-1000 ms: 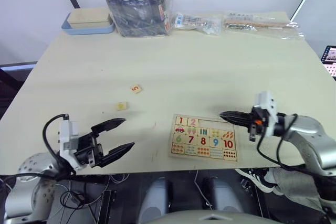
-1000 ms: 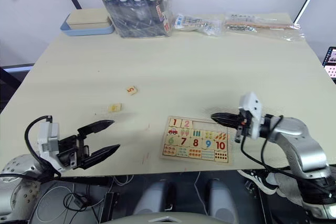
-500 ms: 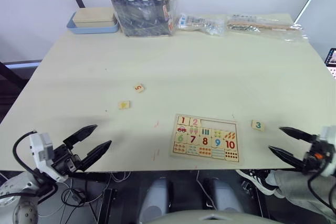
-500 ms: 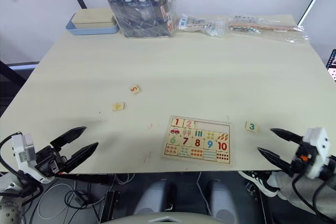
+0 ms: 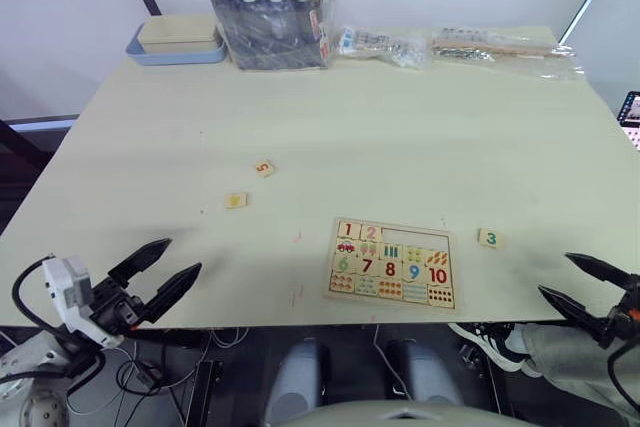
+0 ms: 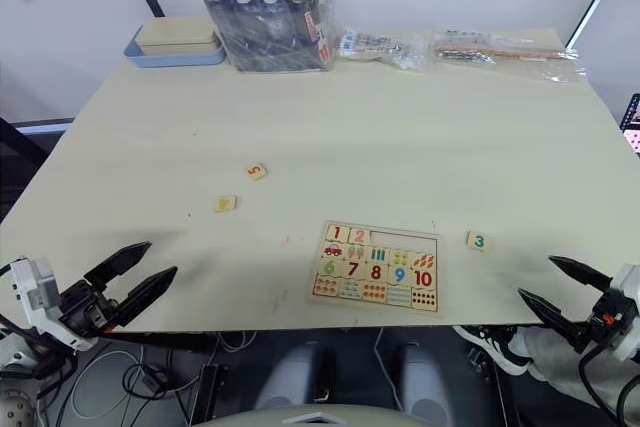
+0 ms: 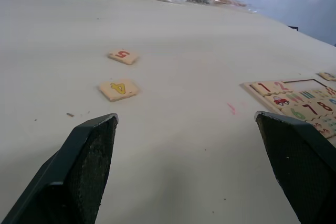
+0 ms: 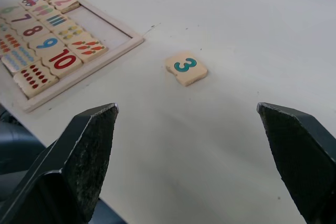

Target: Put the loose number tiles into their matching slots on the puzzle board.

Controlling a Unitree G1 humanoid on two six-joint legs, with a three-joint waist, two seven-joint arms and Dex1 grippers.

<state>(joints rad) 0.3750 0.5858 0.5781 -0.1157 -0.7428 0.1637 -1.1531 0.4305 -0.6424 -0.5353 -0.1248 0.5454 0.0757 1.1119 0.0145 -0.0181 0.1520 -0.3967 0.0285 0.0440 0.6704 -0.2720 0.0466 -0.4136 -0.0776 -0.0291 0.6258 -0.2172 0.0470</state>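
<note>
The puzzle board point(image 5: 392, 263) lies near the table's front edge, with tiles 1 and 2 seated in its top row and the slots point(image 8: 100, 24) beside them bare. Three loose number tiles lie on the table: the 3 point(image 5: 489, 238) just right of the board, the 5 point(image 5: 264, 168) and the 4 point(image 5: 236, 200) to the board's far left. My left gripper point(image 5: 184, 255) is open at the front left edge, short of the 4 point(image 7: 118, 88). My right gripper point(image 5: 555, 274) is open and empty at the front right, short of the 3 point(image 8: 186, 67).
A blue tray with a beige box point(image 5: 175, 40) stands at the table's back left. Beside it is a clear bag of dark items point(image 5: 270, 12), and more plastic packets point(image 5: 500, 45) lie along the back edge. The table's front edge point(image 5: 300, 319) runs just below the board.
My right gripper was shut at the board's right edge; it has opened and drawn back to the front right, and the 3 tile lies there. My left gripper has pulled back too.
</note>
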